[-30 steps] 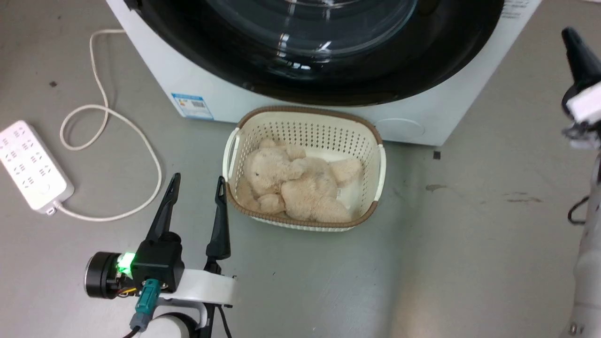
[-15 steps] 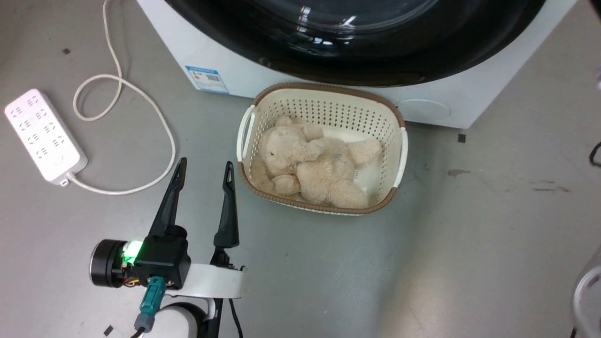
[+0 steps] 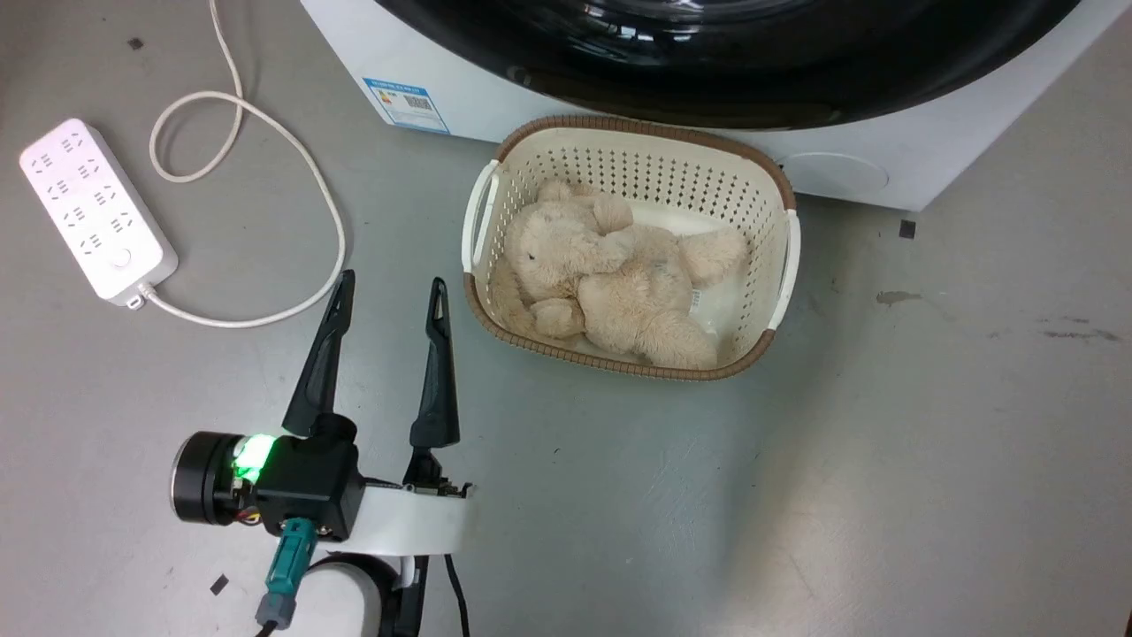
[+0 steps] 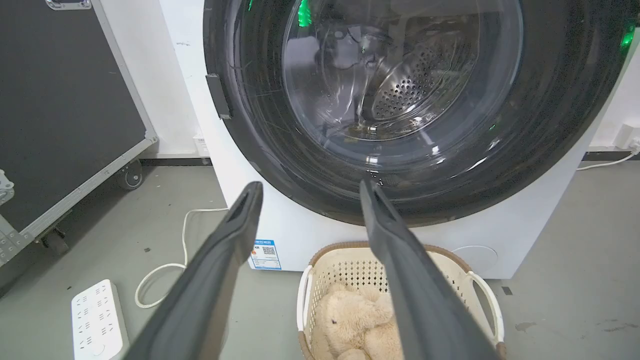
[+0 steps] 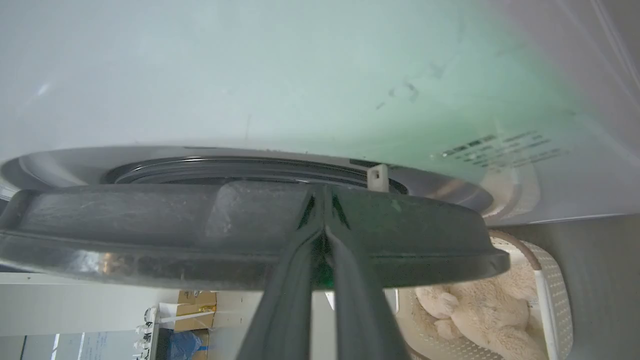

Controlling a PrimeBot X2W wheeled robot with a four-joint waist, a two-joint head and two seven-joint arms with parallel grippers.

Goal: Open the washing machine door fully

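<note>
I find the washing machine door (image 4: pixel 550 125) on the front of the white machine (image 4: pixel 300 230), directly above the basket (image 3: pixel 790 257). In the right wrist view I see its rim (image 5: pixel 150 225) edge-on, with the grey recess showing behind it. The right gripper (image 5: pixel 324 192) has its jaws closed together, tips at that rim. The left gripper (image 3: pixel 391 280) hangs over the floor beside the basket, jaws apart and empty. A plush bear (image 3: pixel 610 283) lies in the basket.
</note>
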